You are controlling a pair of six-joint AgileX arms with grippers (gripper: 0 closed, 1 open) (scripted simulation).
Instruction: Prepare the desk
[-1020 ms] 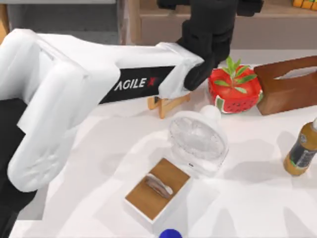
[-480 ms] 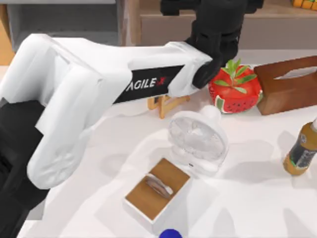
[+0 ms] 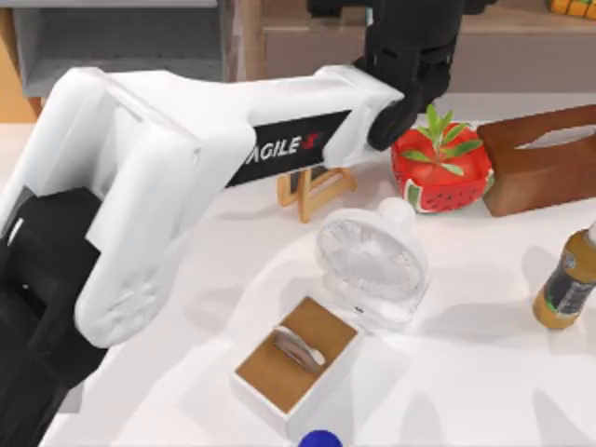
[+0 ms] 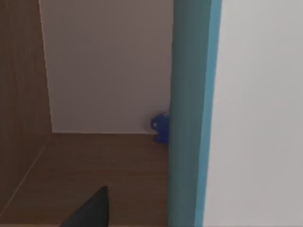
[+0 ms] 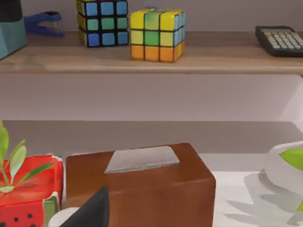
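White matte desk (image 3: pixel 484 372) spans the top view, cluttered: clear round fan (image 3: pixel 372 265) centre, wooden-topped white box (image 3: pixel 296 358) at 6 o'clock. Left gripper (image 3: pixel 410 47) reaches to 12 o'clock, into the brown wooden shelf (image 4: pixel 94 161), probably placing a teal upright panel (image 4: pixel 191 113); finger state can't be told.

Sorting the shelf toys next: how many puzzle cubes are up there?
2, both on the wooden shelf in the right wrist view: a black-edged cube, and a yellow-edged cube right beside it, nearer the calculator. Others may sit out of frame.
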